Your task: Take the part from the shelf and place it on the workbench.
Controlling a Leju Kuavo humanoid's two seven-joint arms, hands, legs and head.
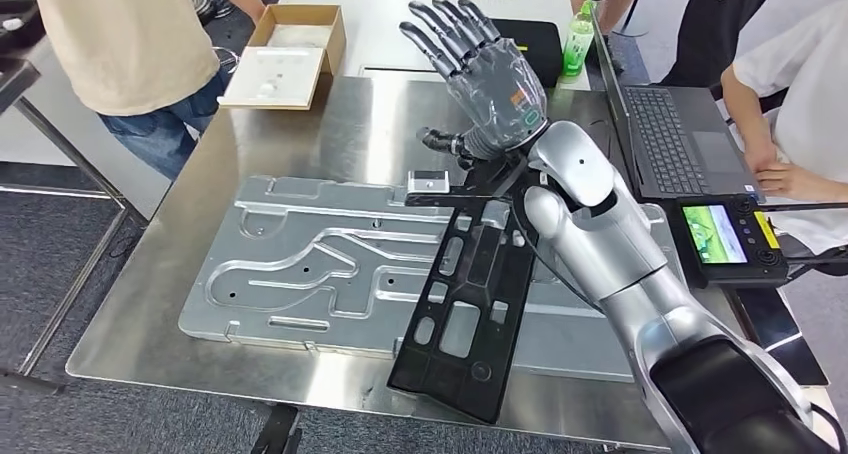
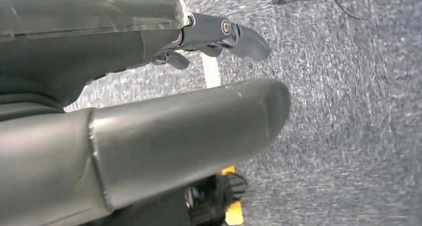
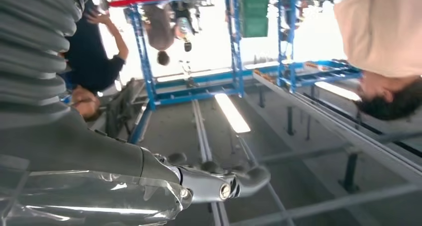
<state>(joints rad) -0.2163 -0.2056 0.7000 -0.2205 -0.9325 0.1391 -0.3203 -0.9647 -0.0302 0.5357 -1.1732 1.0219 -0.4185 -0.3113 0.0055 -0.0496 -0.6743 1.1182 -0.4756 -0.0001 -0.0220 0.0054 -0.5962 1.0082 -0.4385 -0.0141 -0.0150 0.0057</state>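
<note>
The part, a long black plastic frame with cut-outs (image 1: 466,299), lies on the steel workbench (image 1: 330,124), across the middle of a large stamped aluminium plate (image 1: 310,264). Its near end overhangs the plate towards the bench's front edge. My right hand (image 1: 478,74) is raised above the far end of the part, fingers spread and pointing up and away, holding nothing. In the right wrist view the same hand (image 3: 149,181) has its fingers stretched out against a ceiling and blue racking. My left hand (image 2: 189,116) hangs over grey carpet, with nothing in it.
A cardboard box with a white tray (image 1: 290,54) sits at the bench's far left corner. A green bottle (image 1: 578,39), a laptop (image 1: 680,139) and a handheld controller with a screen (image 1: 725,239) line the right side. People stand at the far left and right.
</note>
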